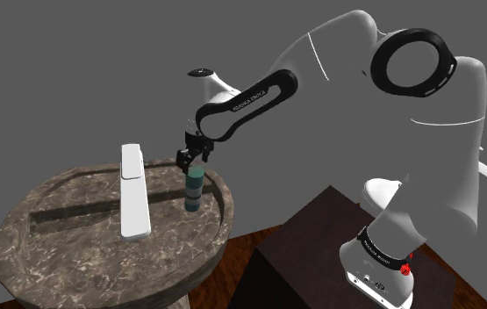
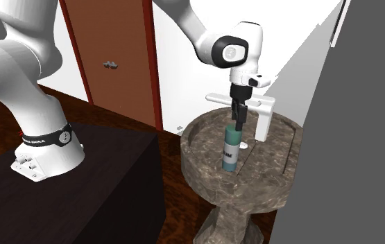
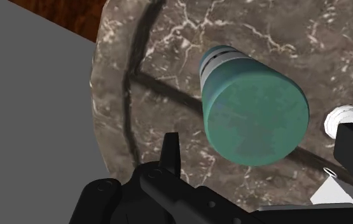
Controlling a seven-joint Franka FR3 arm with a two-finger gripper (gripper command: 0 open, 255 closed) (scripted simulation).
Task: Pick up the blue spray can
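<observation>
The spray can (image 1: 194, 190) stands upright on the round stone-looking surface (image 1: 57, 255), near the rim on the robot's side; its colour is blue-green with a pale band (more teal than pure blue). A white faucet stands upright on the same surface, well apart from the can.

The pincer (image 1: 192, 160) hangs directly over the top of the can; in the wrist view its two fingers stand apart, one on each side of the can's round top, and neither touches it, so the pincer is released and holds nothing.

I judge that the step in hand is the approach, with the grasp not yet made. The next move calls for going straight down until the fingers are beside the body of the can, then closing on it and lifting; a sideways push could tip the can.
</observation>
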